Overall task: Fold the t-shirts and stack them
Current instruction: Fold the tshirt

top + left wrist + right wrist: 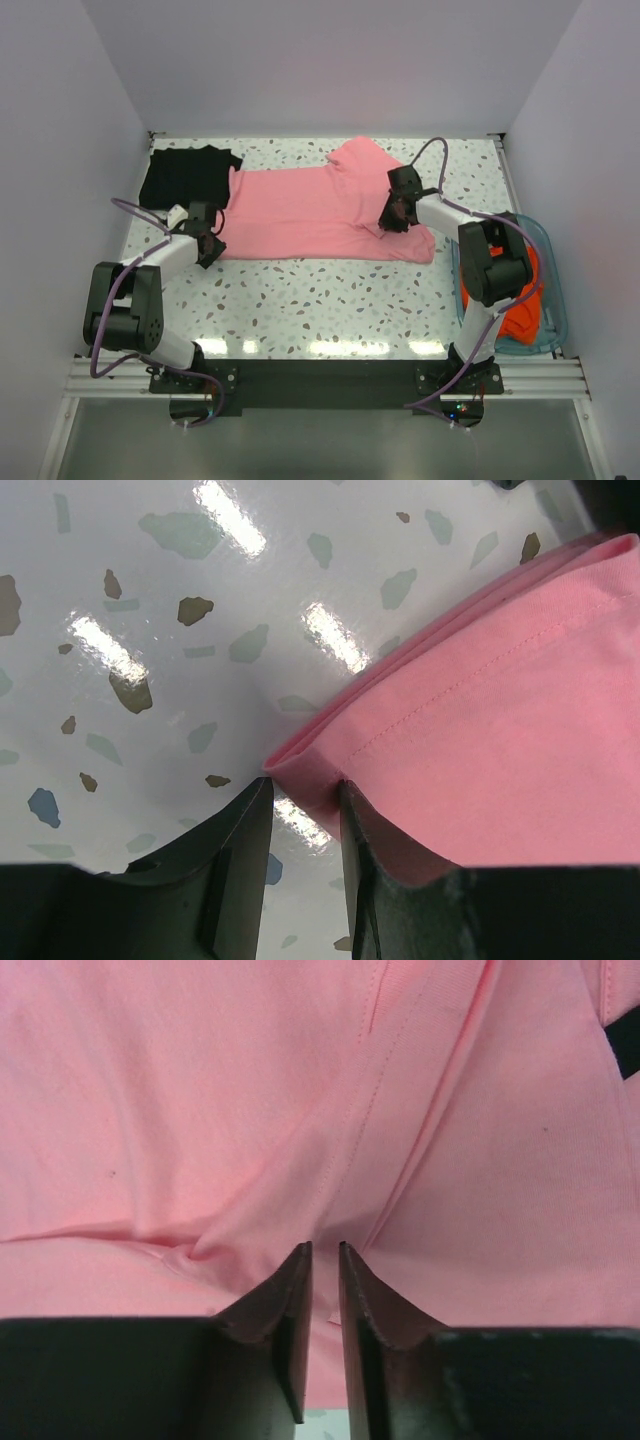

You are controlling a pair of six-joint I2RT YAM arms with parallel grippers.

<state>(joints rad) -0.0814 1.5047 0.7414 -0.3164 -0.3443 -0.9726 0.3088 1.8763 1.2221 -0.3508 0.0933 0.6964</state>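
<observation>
The pink t-shirt (300,210) lies spread across the middle of the table, its body folded along its length. My left gripper (213,243) is at the shirt's near-left corner. In the left wrist view its jaws (303,780) stand narrowly apart with the layered pink corner (500,730) between the tips. My right gripper (390,220) is on the shirt's right part. In the right wrist view it (325,1247) is nearly closed on a pucker of pink cloth (200,1110). A black t-shirt (185,175) lies folded at the back left.
A teal see-through tub (556,300) stands at the right edge beside the right arm, with orange-red shirts (525,305) heaped in it. White walls close in the speckled table (330,300) on three sides.
</observation>
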